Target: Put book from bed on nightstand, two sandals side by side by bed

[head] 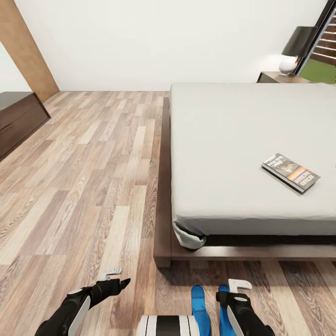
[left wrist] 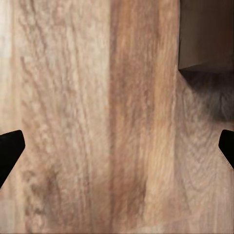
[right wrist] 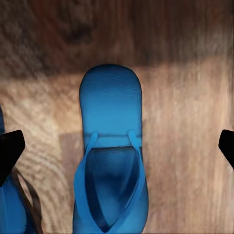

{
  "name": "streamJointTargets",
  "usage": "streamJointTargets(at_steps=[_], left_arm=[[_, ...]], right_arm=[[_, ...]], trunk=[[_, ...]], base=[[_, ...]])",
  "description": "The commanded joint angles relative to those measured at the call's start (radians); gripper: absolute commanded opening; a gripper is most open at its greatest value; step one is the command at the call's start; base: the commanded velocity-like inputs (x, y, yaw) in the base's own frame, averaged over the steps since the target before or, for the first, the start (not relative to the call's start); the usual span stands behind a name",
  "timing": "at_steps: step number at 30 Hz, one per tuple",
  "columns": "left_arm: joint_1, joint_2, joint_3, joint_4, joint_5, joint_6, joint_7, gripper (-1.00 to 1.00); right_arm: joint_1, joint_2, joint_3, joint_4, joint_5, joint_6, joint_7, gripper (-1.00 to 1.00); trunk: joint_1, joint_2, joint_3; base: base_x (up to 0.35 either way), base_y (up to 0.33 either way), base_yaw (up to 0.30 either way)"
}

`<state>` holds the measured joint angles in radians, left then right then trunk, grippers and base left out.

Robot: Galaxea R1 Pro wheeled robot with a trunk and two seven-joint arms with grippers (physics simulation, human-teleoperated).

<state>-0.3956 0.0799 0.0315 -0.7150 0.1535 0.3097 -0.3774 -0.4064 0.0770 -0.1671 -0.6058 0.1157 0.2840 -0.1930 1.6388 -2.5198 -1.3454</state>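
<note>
The book (head: 290,172), dark with an orange band, lies flat on the bed's pale mattress (head: 233,140) near its right side. Two bright blue sandals (head: 200,305) (head: 222,308) lie side by side on the floor just in front of the bed's dark frame (head: 210,253). My right gripper (head: 233,290) hangs open over them; in the right wrist view one sandal (right wrist: 111,161) lies between the spread fingers and the other (right wrist: 9,212) shows at the edge. My left gripper (head: 116,276) is open and empty over bare floor left of the sandals. A nightstand (head: 275,77) stands beyond the bed.
A lamp (head: 291,53) with a dark shade sits on the nightstand. A long low dark cabinet (head: 18,116) stands at the far left by a brown wall panel (head: 28,46). Wood-plank floor (head: 93,177) stretches left of the bed. The bed frame's corner (left wrist: 204,34) shows near my left gripper.
</note>
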Motion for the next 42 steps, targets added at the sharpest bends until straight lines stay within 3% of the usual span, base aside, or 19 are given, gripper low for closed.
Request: streamJointTargets(at_steps=[1,22,24,27,29,34,35,38,40,42], left_arm=[[0.001,0.0,0.002,-0.001,0.009,0.009,-0.003,1.0],[0.005,0.0,0.002,0.0,0.009,0.009,-0.003,1.0],[0.006,0.0,0.002,0.0,0.01,0.009,-0.003,1.0],[0.006,0.0,0.003,0.0,0.01,0.009,-0.003,1.0],[0.007,0.0,0.003,0.0,0.01,0.009,-0.004,1.0],[0.008,0.0,0.004,0.0,0.01,0.008,-0.004,1.0],[0.009,0.0,0.004,0.0,0.01,0.007,-0.005,1.0],[0.01,0.001,0.004,0.013,0.011,0.005,-0.008,1.0],[0.011,0.003,0.004,0.063,0.01,-0.022,-0.01,1.0],[0.011,0.004,0.004,0.097,0.01,-0.063,-0.011,1.0]], right_arm=[[0.0,0.001,-0.005,-0.006,0.01,-0.006,0.001,1.0],[0.0,-0.002,-0.007,-0.013,0.009,-0.009,0.015,1.0],[0.0,-0.003,-0.009,-0.02,0.007,-0.009,0.055,1.0],[0.0,-0.006,-0.015,-0.025,0.004,-0.007,0.176,1.0],[0.001,-0.016,-0.018,-0.022,-0.006,-0.004,0.296,1.0],[0.003,-0.079,-0.019,-0.017,-0.044,0.002,0.493,1.0],[0.003,-0.111,-0.019,-0.013,-0.062,0.003,0.561,1.0],[0.005,-0.185,-0.019,0.021,-0.099,0.002,0.67,1.0],[0.005,-0.254,-0.019,0.106,-0.145,-0.003,0.755,1.0],[0.006,-0.284,-0.019,0.179,-0.179,-0.007,0.795,1.0]], trunk=[[-0.001,0.0,0.003],[-0.01,0.005,0.084],[-0.011,0.005,0.092],[-0.012,0.006,0.104],[-0.013,0.007,0.112],[-0.015,0.008,0.131],[-0.016,0.008,0.135],[-0.017,0.009,0.146],[-0.018,0.009,0.154],[-0.019,0.01,0.162]], base=[[0.0,0.0,0.0],[0.0,0.0,0.0],[0.0,0.0,0.0],[0.0,0.0,0.0],[0.0,0.0,0.0],[0.0,0.0,0.0],[0.0,0.0,0.0],[0.0,0.0,0.0],[0.0,0.0,0.0],[0.0,0.0,0.0]])
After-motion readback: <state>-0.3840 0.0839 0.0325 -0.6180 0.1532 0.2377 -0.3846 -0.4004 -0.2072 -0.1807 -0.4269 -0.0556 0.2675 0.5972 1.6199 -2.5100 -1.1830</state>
